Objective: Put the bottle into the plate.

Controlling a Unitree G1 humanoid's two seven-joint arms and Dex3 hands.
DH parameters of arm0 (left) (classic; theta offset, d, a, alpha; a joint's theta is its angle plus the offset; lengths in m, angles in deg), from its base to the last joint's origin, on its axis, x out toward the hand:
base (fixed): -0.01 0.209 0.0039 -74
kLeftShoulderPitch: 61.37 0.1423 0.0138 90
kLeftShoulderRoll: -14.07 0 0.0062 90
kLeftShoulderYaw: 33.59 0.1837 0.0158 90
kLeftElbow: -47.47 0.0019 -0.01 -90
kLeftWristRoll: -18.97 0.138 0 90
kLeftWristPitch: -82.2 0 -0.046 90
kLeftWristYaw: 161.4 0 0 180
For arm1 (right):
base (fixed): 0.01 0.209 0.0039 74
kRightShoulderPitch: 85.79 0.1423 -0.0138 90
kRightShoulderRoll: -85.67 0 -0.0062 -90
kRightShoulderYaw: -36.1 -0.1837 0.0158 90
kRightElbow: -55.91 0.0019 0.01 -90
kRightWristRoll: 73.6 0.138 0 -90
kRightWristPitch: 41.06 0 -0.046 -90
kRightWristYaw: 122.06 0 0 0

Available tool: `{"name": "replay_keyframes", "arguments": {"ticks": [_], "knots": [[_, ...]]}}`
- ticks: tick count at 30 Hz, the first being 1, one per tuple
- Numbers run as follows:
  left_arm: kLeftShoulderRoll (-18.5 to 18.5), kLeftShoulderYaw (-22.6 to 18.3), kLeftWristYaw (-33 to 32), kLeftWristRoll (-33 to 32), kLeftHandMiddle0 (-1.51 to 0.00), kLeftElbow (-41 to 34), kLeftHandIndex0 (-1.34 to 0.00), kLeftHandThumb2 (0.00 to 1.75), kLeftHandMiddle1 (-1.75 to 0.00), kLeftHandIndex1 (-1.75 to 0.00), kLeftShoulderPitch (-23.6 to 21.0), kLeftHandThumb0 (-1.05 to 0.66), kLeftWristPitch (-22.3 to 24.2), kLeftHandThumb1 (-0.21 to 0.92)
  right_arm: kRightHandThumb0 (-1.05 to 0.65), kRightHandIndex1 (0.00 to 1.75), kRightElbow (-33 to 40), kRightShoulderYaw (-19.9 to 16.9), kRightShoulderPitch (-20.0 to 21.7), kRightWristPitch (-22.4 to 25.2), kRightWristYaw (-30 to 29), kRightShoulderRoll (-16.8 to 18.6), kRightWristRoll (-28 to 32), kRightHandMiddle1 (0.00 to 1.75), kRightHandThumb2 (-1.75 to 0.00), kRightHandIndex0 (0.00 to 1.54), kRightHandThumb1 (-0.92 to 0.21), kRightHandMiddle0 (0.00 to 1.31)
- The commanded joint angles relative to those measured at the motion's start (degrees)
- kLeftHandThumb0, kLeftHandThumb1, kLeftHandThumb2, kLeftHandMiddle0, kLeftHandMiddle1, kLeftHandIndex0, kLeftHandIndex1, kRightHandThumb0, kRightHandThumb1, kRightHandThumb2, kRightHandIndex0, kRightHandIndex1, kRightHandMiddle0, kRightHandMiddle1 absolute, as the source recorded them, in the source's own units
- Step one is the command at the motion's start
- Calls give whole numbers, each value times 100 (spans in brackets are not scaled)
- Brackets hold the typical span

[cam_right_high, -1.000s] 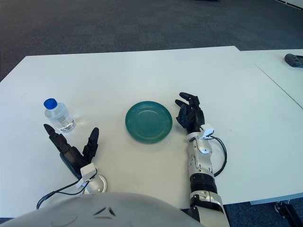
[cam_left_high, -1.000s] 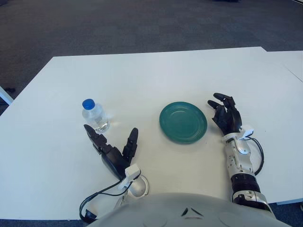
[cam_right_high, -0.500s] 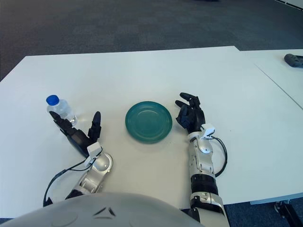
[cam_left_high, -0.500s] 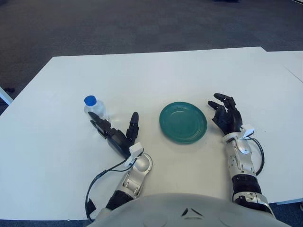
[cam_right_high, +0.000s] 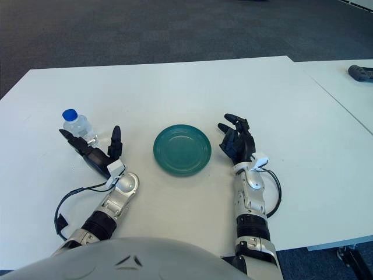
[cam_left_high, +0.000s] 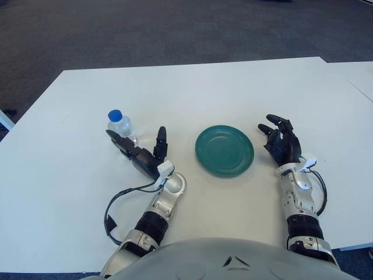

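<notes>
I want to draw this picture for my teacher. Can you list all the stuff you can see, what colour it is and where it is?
bottle: one, clear with a blue cap, standing upright on the left part of the table, not in the plate.
plate: one, dark green, round, near the middle of the table, with nothing in it.
table: one, white, under everything.
second table: one, white, at the right edge, with a dark thing on it, too small to tell what it is.
floor: dark grey carpet behind the tables.
left hand: one, black, fingers spread, right next to the bottle, holding nothing.
right hand: one, black, fingers relaxed, just right of the plate.
</notes>
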Motion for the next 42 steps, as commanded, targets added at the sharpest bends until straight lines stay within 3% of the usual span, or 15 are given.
{"name": "replay_keyframes", "arguments": {"ticks": [1,22,32,42], "knots": [[-1481,-511,-322,-368,0,1002,0,4,0,0,-28,-92,-122,91,-47,95,-315,-90,-84,189,-39,-72,39,111,-103,57,-75,19],[-1623,-1145,-701,-881,0,1144,0,44,0,0,-383,-99,206,92,-51,92,-425,-81,-22,102,-1,-176,0,114,-86,53,-85,16],[-1642,-1125,-421,-1099,-1,989,0,41,-1,0,-308,-100,145,92,-51,91,-499,-76,31,127,-3,-191,8,114,-85,53,-86,17],[-1412,-981,-5,-1123,-7,627,-2,44,-3,-1,-72,-102,356,92,-53,90,-530,-58,59,100,-35,-164,5,115,-80,54,-91,19]]}}
